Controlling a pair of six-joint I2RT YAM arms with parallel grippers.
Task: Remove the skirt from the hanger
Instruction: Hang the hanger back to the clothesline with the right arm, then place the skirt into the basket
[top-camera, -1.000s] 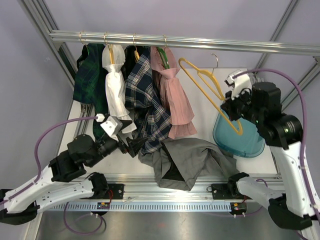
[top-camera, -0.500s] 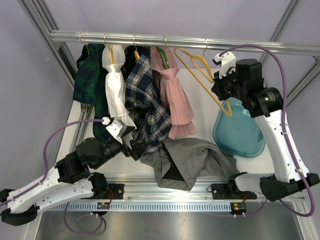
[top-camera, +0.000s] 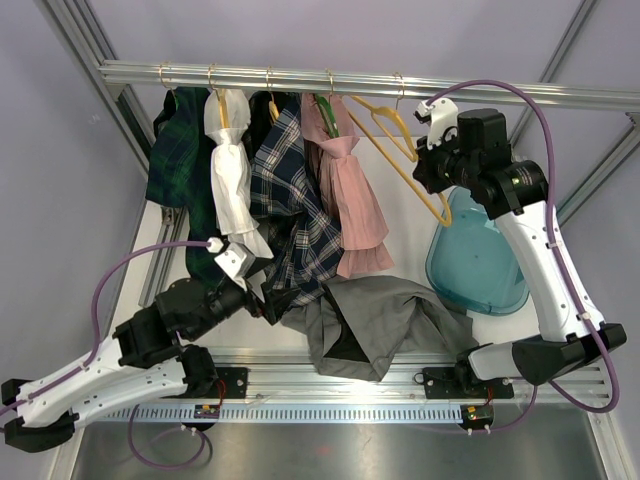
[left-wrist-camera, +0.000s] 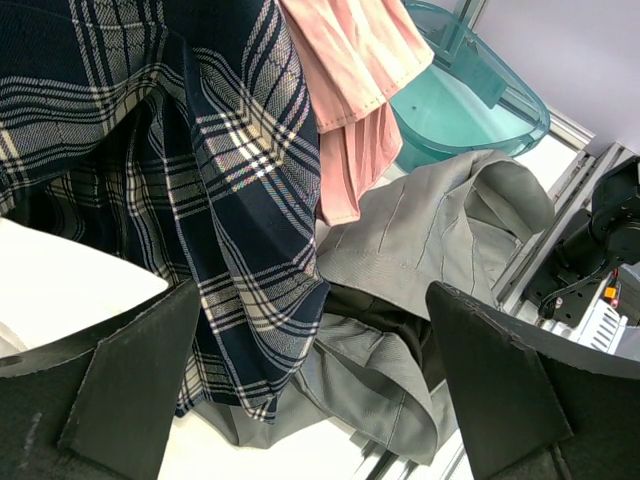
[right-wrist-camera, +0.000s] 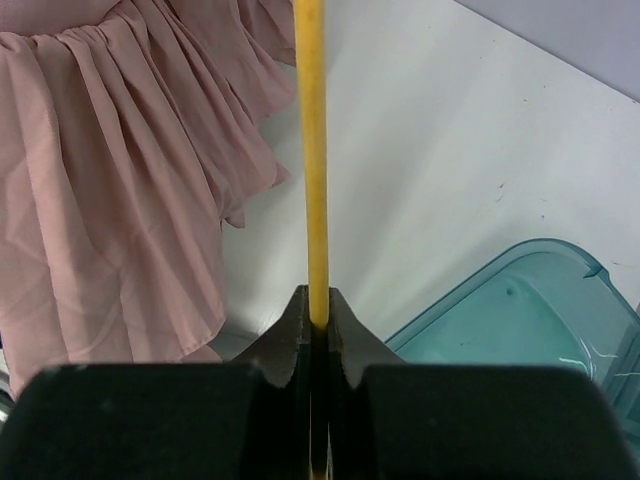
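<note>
You'll find no readable writing. Your right hand is raised beside the rail, clamped on the yellow hanger; your left hand, spread wide, reaches low toward the grey skirt.

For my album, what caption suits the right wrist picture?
Right end effector pinching a yellow hanger, pink skirt beside it.

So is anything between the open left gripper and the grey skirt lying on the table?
Partly. In the left wrist view the hem of the navy plaid skirt hangs between the left gripper fingers, covering the near-left part of the grey skirt; the rest lies exposed.
</note>
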